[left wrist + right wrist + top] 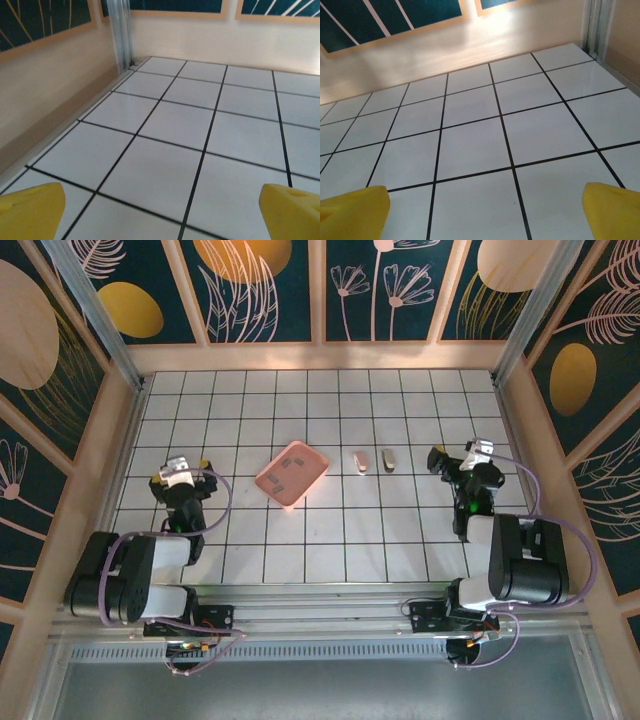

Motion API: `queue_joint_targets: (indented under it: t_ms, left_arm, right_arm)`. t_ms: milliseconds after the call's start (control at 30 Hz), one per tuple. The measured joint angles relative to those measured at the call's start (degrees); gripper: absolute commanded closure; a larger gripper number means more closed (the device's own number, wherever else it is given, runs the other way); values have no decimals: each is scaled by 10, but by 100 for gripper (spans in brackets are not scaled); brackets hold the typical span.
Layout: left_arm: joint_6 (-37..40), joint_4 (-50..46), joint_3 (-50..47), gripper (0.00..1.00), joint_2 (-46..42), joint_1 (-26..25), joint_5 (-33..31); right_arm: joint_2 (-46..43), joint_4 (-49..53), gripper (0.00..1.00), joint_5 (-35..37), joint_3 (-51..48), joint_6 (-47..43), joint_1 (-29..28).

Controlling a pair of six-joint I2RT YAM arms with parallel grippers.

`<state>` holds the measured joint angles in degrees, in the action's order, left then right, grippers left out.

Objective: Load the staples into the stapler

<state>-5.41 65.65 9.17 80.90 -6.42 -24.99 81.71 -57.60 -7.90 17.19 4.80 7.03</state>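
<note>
A pink tray (305,480) lies tilted at the table's middle, and the staples (284,483) are small grey strips inside it. Just right of the tray the stapler (361,461) is a small pale pink oblong, with a darker brownish oblong piece (389,459) beside it. My left gripper (182,468) hovers well left of the tray, open and empty. Its yellow pads (30,207) stand far apart over bare tiles, and the left gripper (162,212) holds nothing. My right gripper (458,454) is right of the stapler, open. The right gripper (485,212) has its yellow pads (615,210) wide apart.
The white tiled table (320,540) is boxed in by wooden walls (320,355) at the back and both sides. A metal post (121,32) stands in the far left corner. Both arm bases (150,580) sit at the near edge.
</note>
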Motion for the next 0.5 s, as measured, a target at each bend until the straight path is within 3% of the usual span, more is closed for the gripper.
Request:
queue_joint_targets:
  t_ms: [67,267,500]
  left_arm:
    - [10,90,-20,1,64,0,6]
    - [-2,82,23,1,70,35,27]
    - [-7,83,28,1,65,39,40]
  right_arm:
    - [21,-58,1,-2,-31,-4,-5]
    - [81,-159,1,19,-80,-39,-61]
    - [81,-180,1,36,-62,-44,-54]
